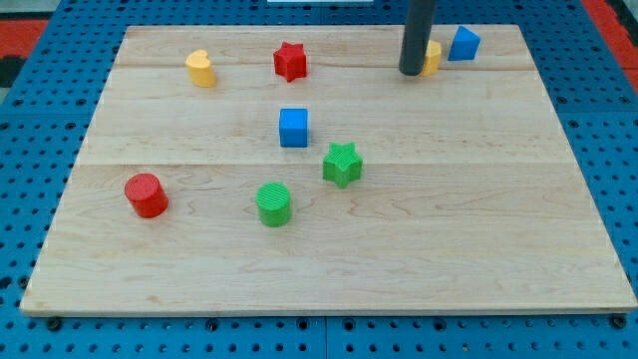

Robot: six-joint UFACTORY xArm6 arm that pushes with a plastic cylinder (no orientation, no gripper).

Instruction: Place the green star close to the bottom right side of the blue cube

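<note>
My tip (pixel 411 72) sits far right, touching a yellow block (pixel 432 57) beside a blue block (pixel 464 43), while the green star (pixel 342 165) lies just near-right of the blue cube (pixel 293 128); no pincer, no writing.

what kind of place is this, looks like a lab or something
Probably a robotics lab bench: a wooden board sits on a blue perforated base, small coloured blocks like the green star and blue cube are scattered about, and my tip rests near the view's top.

Green star (pixel 342 164) sits just beside the blue cube (pixel 294 127), at its 4 o'clock, with a narrow gap between. Green cylinder (pixel 273 203) stands near the star's 8 o'clock; tabletop (pixel 478 219) toward 3 o'clock lies open.
</note>
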